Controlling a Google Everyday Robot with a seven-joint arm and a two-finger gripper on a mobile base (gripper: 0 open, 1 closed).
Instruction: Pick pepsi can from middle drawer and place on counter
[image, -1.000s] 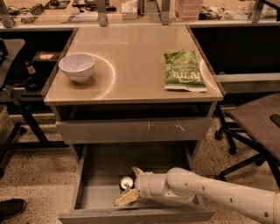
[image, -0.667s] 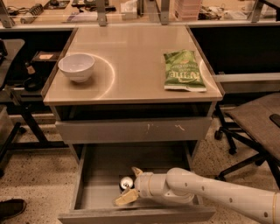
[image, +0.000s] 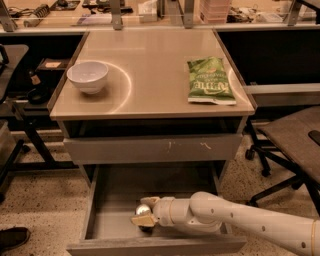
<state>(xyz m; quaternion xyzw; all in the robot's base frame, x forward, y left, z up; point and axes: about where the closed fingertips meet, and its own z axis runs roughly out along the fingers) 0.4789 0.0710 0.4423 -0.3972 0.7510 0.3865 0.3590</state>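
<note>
The middle drawer (image: 125, 192) is pulled open at the bottom of the grey cabinet. The pepsi can (image: 143, 209) stands near the drawer's front, silver top showing, its dark body mostly hidden. My gripper (image: 146, 211) reaches in from the right on a white arm. Its tan fingers sit on either side of the can, closing on it, and the can rests on the drawer floor. The tan counter (image: 155, 60) above holds no can.
A white bowl (image: 88, 76) stands on the counter's left and a green chip bag (image: 210, 80) lies on its right. A closed drawer front with white scuffs (image: 155, 149) sits above the open drawer. A chair (image: 295, 142) stands at the right, a cluttered workbench (image: 150, 12) behind.
</note>
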